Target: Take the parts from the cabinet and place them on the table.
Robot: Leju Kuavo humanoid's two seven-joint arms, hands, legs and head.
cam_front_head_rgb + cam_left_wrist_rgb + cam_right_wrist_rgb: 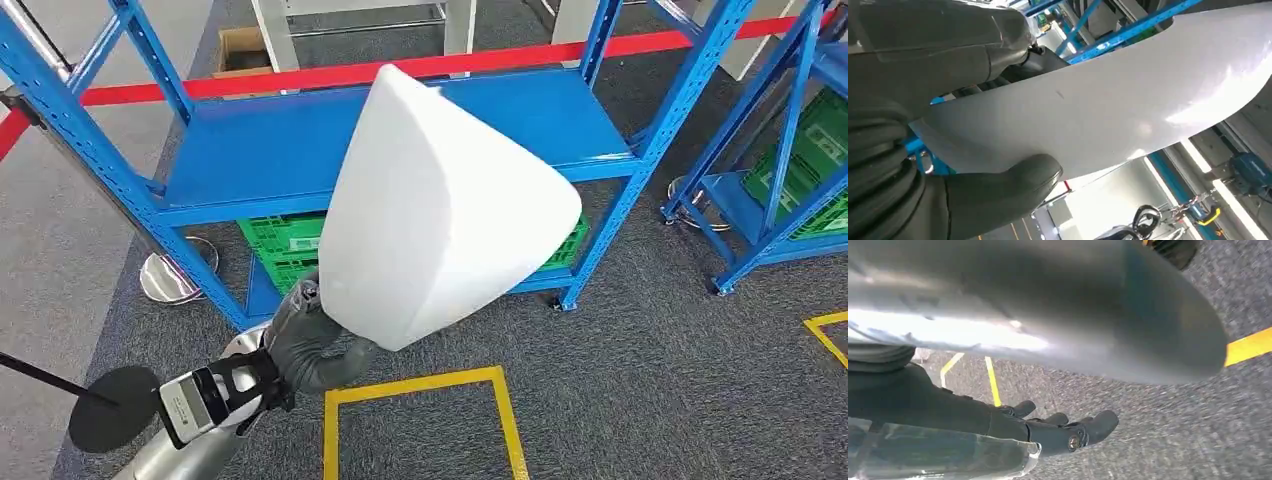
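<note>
The big white part (440, 210) sits right up against the head camera, filling the middle of the frame, a smooth rounded shell that tapers to a blunt point at the top. It's up in the air, not on any shelf or table, with the left hand (310, 335) gripping its lower left edge from underneath. In the left wrist view you can see the grey thumb (1013, 187) pressed onto one face of the white part (1108, 105) while the rest of the hand wraps the other side, so that's a solid grasp.

The right hand (1048, 427) in its own wrist view hangs over grey carpet with its dark fingers (1100, 422) loosely extended and nothing in them. A blurry pale surface (1048, 315) crosses above it in that frame, can't really tell what that is.

Behind the part, across the upper half of the head view, is the blue cabinet (260, 150), with a green crate (285, 250) on the lower level. A red barrier tape (300, 78) runs across the top. Yellow floor tape (420, 385) marks a box at the bottom centre, and a second blue rack (790, 190) stands at the right edge.
</note>
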